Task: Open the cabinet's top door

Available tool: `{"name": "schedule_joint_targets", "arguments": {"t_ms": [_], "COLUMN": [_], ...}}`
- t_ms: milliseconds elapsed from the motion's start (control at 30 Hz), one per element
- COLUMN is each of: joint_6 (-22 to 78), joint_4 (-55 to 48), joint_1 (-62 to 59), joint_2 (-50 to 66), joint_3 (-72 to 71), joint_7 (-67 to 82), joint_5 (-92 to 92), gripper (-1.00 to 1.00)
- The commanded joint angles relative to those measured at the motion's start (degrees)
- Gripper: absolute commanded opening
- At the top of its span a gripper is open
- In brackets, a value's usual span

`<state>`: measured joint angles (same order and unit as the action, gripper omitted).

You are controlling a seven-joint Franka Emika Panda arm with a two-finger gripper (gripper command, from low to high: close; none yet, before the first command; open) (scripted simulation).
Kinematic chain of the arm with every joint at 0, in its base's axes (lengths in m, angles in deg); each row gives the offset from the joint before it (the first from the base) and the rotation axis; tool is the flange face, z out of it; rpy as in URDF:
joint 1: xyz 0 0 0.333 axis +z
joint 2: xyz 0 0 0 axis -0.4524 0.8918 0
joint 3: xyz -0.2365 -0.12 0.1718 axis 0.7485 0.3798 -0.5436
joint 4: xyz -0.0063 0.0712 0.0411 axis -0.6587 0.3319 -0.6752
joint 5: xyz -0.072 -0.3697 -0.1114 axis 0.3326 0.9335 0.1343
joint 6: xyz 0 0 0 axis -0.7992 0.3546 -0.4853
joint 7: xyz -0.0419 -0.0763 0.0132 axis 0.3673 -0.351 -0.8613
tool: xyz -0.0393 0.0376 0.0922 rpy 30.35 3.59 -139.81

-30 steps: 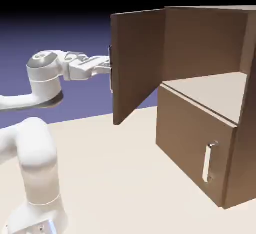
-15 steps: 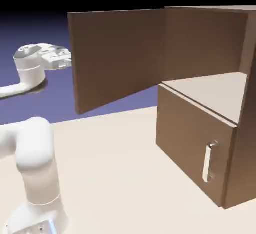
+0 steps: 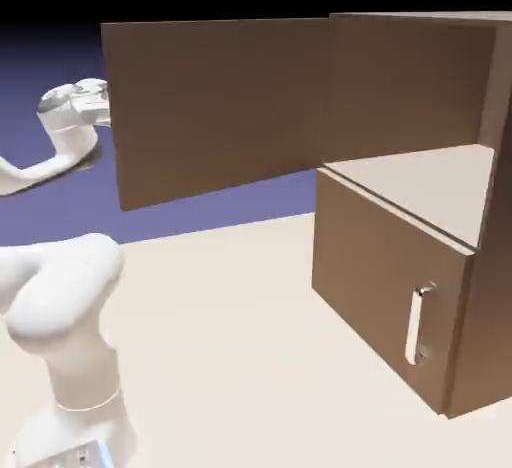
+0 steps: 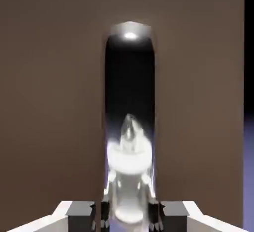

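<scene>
- The pincer (image 4: 127, 217) is closed on the long silver handle (image 4: 130, 77), one fingertip to each side.
- That handle belongs to the top door (image 3: 215, 106), which has swung farther out since a second ago and now stands wide of the cabinet (image 3: 400, 86); the task looks nearly done.
- The arm (image 3: 70, 286) has drawn back with it, bent at the elbow, its hand partly hidden behind the door's outer edge.
- The lower door (image 3: 375, 276) remains shut.

Hand view dim, centre glaring
</scene>
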<state>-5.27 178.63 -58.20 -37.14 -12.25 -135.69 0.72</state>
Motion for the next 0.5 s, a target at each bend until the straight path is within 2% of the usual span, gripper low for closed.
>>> {"name": "schedule_joint_targets", "arguments": {"t_ms": [0,100,267,467], "joint_6": [-0.5,0.8,8.8,17.4], "joint_4": [0.1,-2.9,-13.3,-21.2], "joint_1": [-0.9,-5.2,-11.9,-14.0], "joint_2": [-2.1,-7.0,-5.9,4.6], "joint_3": [0.7,2.6,2.6,-2.5], "joint_7": [1.7,6.2,7.4,0.6], "joint_5": [-1.1,-4.1,-3.8,1.3], "gripper": [-1.00,-1.00,-1.00,-1.00]}}
